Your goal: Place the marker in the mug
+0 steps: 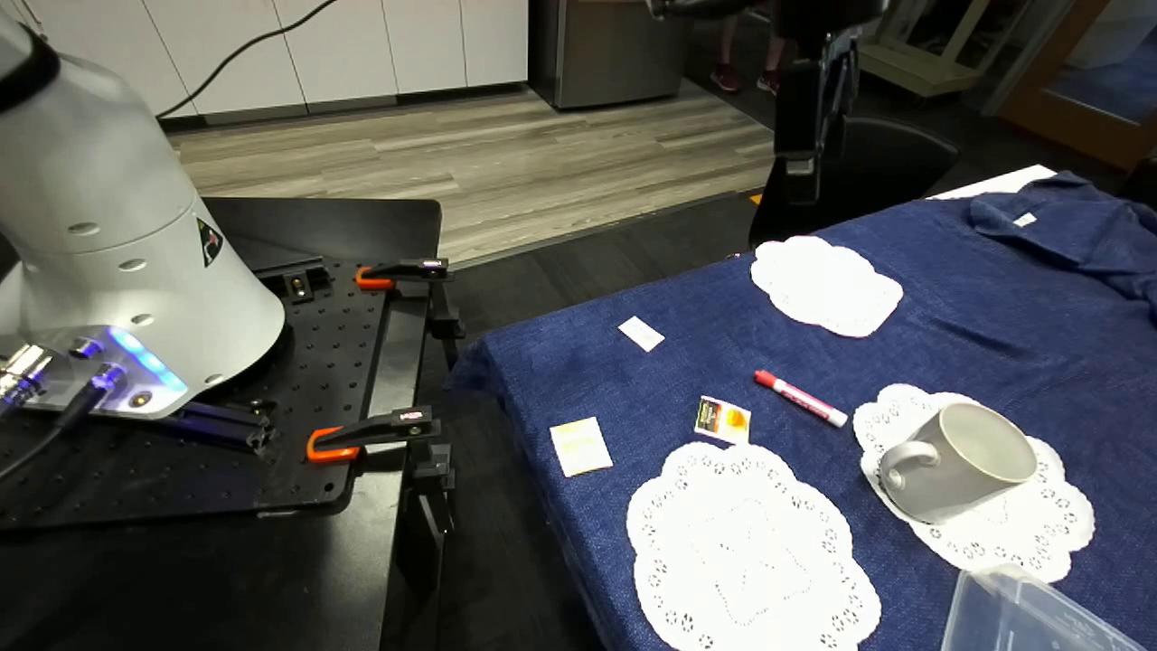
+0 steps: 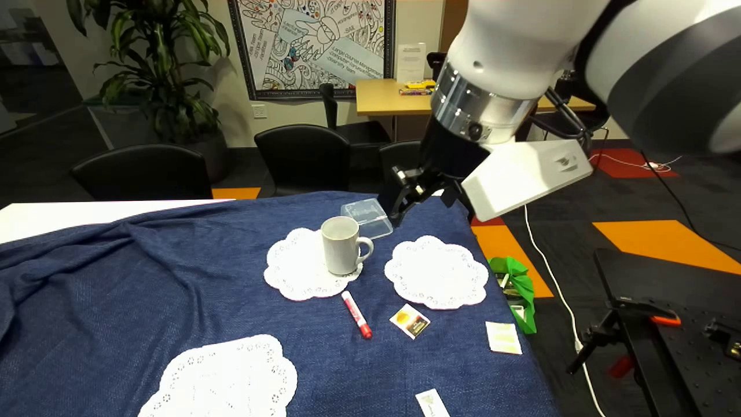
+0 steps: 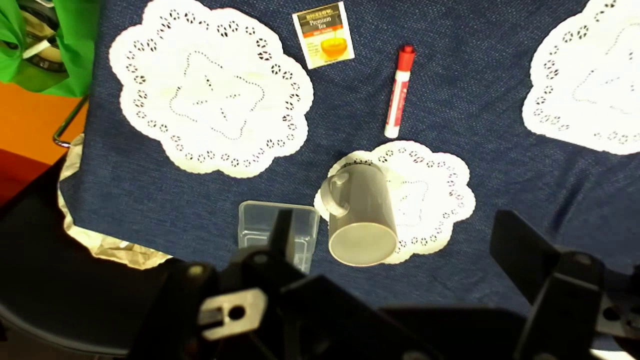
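Note:
The red marker (image 1: 800,399) with a white end lies on the blue tablecloth; it also shows in an exterior view (image 2: 356,314) and in the wrist view (image 3: 397,95). The pale grey mug (image 2: 340,246) stands upright on a lacy doily, near the marker's white end; it also shows in an exterior view (image 1: 958,466) and in the wrist view (image 3: 364,200). Its mouth is up and its inside looks empty. My gripper (image 3: 395,217) is open, with nothing between its wide-apart fingers. It hangs above the table, also visible in an exterior view (image 2: 421,200), apart from mug and marker.
A clear plastic container (image 2: 367,215) lies beside the mug. Other white doilies (image 3: 215,90) lie around. A tea packet (image 3: 325,35) is near the marker's red end. A yellowish paper square (image 1: 581,446) and a small white packet (image 1: 641,334) lie near the table edge.

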Controlling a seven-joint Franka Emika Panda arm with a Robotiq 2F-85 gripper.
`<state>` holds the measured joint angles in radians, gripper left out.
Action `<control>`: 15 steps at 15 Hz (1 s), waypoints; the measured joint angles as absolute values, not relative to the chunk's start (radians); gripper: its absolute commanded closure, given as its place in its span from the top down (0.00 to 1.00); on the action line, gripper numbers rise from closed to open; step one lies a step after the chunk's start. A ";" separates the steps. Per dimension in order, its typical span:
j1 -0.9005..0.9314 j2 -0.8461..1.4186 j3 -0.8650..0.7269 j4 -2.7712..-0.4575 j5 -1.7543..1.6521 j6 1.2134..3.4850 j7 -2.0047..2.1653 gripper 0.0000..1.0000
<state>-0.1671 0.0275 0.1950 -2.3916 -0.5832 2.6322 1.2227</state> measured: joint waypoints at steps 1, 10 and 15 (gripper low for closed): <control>-0.144 0.062 0.167 -2.375 -0.588 2.632 1.231 1.00; -0.076 0.135 0.090 -2.327 -0.565 2.633 1.242 1.00; -0.026 0.239 -0.006 -2.241 -0.446 2.633 1.240 1.00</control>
<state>-0.0262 0.2391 -0.0062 -2.2409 -0.4464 2.6328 1.2400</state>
